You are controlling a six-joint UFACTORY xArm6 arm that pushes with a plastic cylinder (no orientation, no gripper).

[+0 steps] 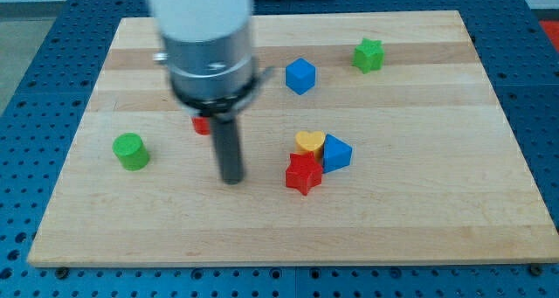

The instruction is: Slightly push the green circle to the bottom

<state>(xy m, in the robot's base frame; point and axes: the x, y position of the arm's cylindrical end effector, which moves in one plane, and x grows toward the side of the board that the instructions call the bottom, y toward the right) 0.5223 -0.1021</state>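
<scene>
The green circle [131,150] sits near the board's left edge, at mid height. My tip [231,179] rests on the board to the right of it and slightly lower, well apart from it. The arm's body rises above the tip and covers part of the board's upper left.
A small red block [202,125] shows partly behind the rod. A yellow heart [309,142], a blue block [337,153] and a red star [303,174] cluster right of my tip. A blue cube [300,75] and a green star [369,55] lie near the top. The wooden board [437,219] ends on all sides.
</scene>
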